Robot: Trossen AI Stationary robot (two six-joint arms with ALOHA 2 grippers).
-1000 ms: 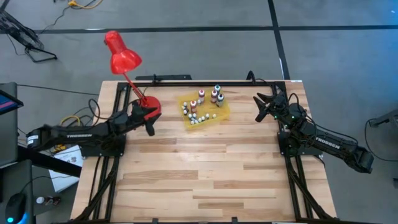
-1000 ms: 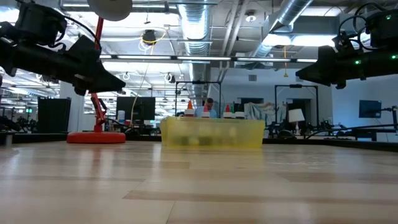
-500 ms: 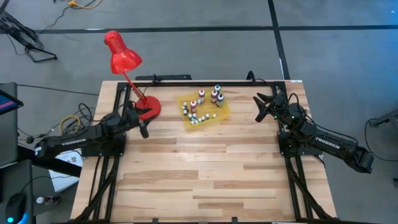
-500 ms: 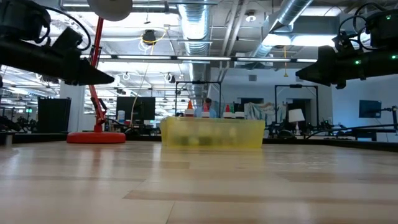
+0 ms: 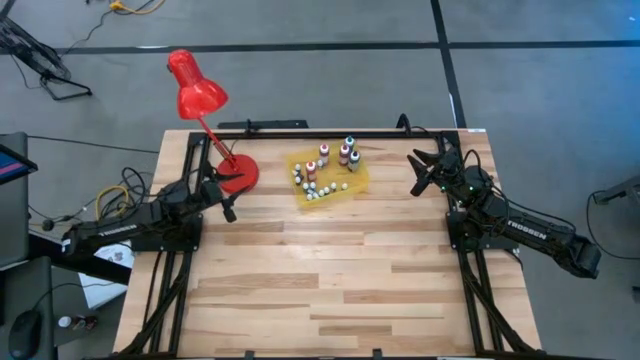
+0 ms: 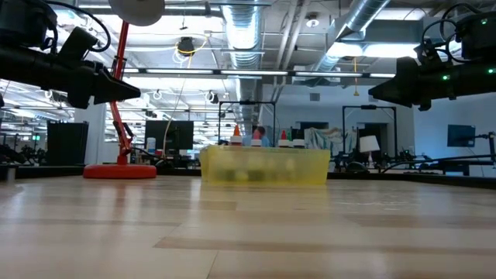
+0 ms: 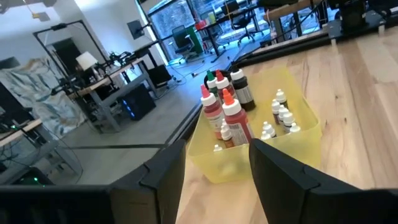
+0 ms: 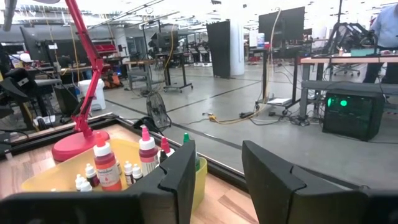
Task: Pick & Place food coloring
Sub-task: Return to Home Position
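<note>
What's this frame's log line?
food coloring: in yellow bin | left hand: open, by lamp base | right hand: open, right of bin

A red desk lamp [image 5: 199, 97] stands on the wooden worktop's [image 5: 320, 275] far left corner; cables [image 5: 118, 190] lie on the grey floor [image 5: 540, 80] alongside.

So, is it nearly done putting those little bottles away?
It looks done: the bottles stand in the yellow bin, none loose on the table. Nothing is in hand; the left gripper, by the lamp, and the right gripper, near the table's right side, are both open and empty. Likely only parking the arms remains.
</note>
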